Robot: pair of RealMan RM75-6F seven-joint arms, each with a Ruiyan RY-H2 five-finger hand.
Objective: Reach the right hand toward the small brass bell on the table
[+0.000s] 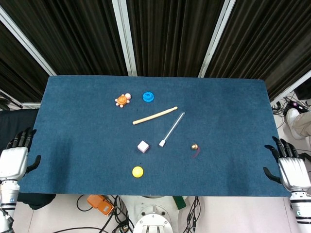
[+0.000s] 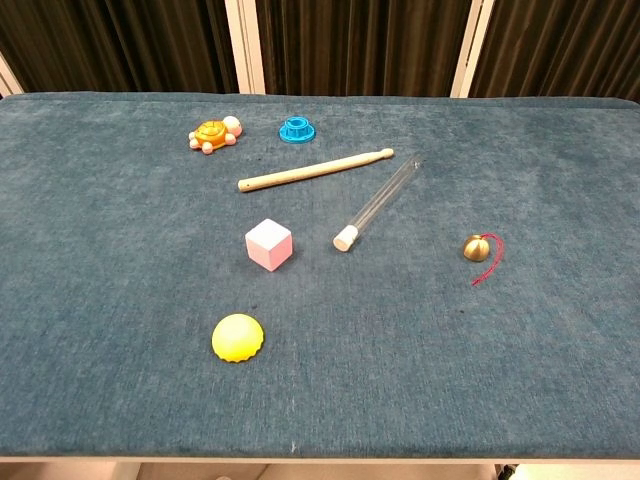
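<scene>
Head view is showing the right hand (image 1: pixel 290 167) hovering at the table's (image 1: pixel 73 126) right edge, fingers spread and holding nothing, while the small brass bell (image 1: pixel 194 146) is lying well apart, its red cord (image 1: pixel 197 154) trailing beside it, right of the test tube (image 1: pixel 172 129).
</scene>
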